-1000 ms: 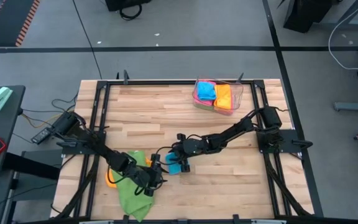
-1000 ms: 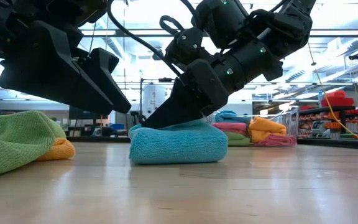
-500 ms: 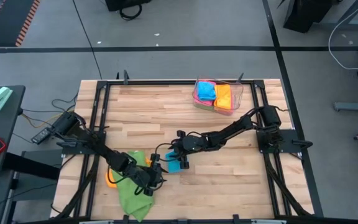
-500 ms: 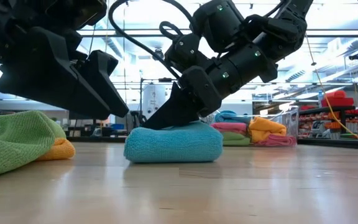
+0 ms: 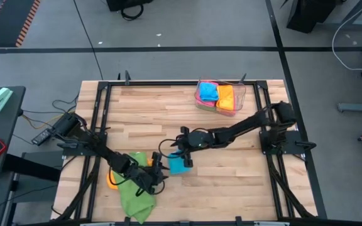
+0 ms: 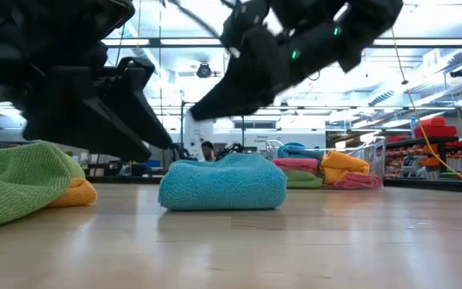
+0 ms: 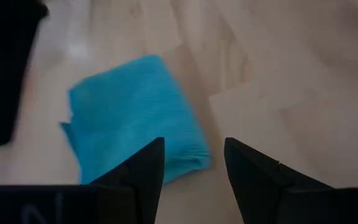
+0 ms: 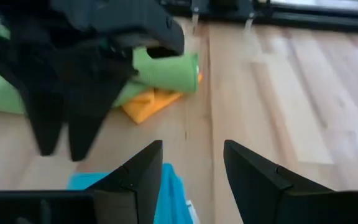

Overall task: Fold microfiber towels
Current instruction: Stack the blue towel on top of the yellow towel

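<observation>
A sky-blue microfiber towel (image 5: 177,165) (image 6: 223,183) lies folded into a thick pad, flat on the table near its middle. My right gripper (image 5: 183,152) (image 8: 192,168) hangs open just above the pad, clear of it, with nothing between its fingers. My left gripper (image 5: 158,171) (image 7: 194,168) is open too. It stands close by the pad's left side, pointing at it, and the blue towel (image 7: 132,118) lies beyond its fingertips. A crumpled green towel (image 5: 134,191) (image 6: 14,185) lies over an orange towel (image 5: 112,181) (image 6: 74,191) at the near left.
A clear plastic tray (image 5: 239,100) at the table's far right holds pink, blue and orange folded towels (image 6: 327,168). Black frame rails (image 5: 99,125) run along the table's sides. Bare wood lies between the blue pad and the tray.
My right gripper has risen off the blue towel, on whose top its fingertips rested a second ago. It now hangs above the towel. The towel stays folded on the table.
</observation>
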Available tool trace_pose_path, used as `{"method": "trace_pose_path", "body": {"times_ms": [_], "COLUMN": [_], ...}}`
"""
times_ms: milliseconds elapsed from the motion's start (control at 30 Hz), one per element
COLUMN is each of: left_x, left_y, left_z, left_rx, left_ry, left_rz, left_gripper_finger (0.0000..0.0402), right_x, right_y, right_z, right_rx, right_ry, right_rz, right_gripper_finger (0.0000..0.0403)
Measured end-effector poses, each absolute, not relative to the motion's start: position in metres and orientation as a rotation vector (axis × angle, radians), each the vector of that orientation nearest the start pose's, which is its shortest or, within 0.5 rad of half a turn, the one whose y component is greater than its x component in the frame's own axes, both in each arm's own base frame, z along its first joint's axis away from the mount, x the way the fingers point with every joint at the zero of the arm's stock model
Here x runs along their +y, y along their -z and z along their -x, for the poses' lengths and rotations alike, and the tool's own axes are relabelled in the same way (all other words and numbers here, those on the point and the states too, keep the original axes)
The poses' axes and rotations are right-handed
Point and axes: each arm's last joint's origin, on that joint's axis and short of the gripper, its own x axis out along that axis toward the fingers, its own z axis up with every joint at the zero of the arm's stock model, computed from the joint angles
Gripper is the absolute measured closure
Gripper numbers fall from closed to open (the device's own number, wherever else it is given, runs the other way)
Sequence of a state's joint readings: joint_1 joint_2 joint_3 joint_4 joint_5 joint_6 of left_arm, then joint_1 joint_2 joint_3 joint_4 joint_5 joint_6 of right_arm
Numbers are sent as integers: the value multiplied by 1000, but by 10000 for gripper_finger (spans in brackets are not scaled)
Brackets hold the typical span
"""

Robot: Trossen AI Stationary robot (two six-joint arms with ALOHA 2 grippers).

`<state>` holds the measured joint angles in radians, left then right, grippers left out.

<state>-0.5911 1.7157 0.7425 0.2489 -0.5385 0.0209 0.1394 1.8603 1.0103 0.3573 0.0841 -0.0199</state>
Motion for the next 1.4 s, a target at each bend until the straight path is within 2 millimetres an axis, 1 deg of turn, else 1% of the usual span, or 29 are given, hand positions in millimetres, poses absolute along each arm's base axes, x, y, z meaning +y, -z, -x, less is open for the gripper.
{"method": "trace_pose_path", "body": {"times_ms": [100, 200, 367, 467, 600, 700, 833, 933, 1000, 1233, 1400], "left_x": [-162, -161, -158, -154, -151, -150, -148, -149, -149, -142, -132], "left_y": [-135, -135, -130, -130, -130, -128, -115, -109, -109, -109, -107], "left_z": [-270, -269, -266, -265, -267, -268, -272, -275, -276, -282, -287], "left_rx": [604, 612, 668, 686, 693, 704, 739, 735, 729, 744, 757], "left_ry": [36, 22, 32, 15, 30, 62, 104, 99, 97, 72, 135], "left_rz": [-481, -549, -682, -783, -932, -1031, -1160, -1252, -1278, -1252, -1189], "left_gripper_finger": [225, 220, 195, 171, 152, 151, 159, 160, 158, 159, 172], "right_x": [50, 51, 62, 70, 81, 85, 89, 90, 91, 92, 92], "right_y": [-184, -192, -188, -184, -184, -184, -184, -183, -183, -183, -183], "right_z": [-376, -368, -362, -361, -359, -357, -356, -356, -355, -355, -355], "right_rx": [504, 540, 609, 625, 615, 616, 620, 622, 625, 623, 623], "right_ry": [-61, -63, -83, -102, -89, -84, -87, -90, -90, -91, -89], "right_rz": [83, 80, 62, 64, 87, 98, 98, 96, 91, 91, 84], "right_gripper_finger": [223, 223, 223, 223, 223, 223, 223, 223, 223, 223, 223]}}
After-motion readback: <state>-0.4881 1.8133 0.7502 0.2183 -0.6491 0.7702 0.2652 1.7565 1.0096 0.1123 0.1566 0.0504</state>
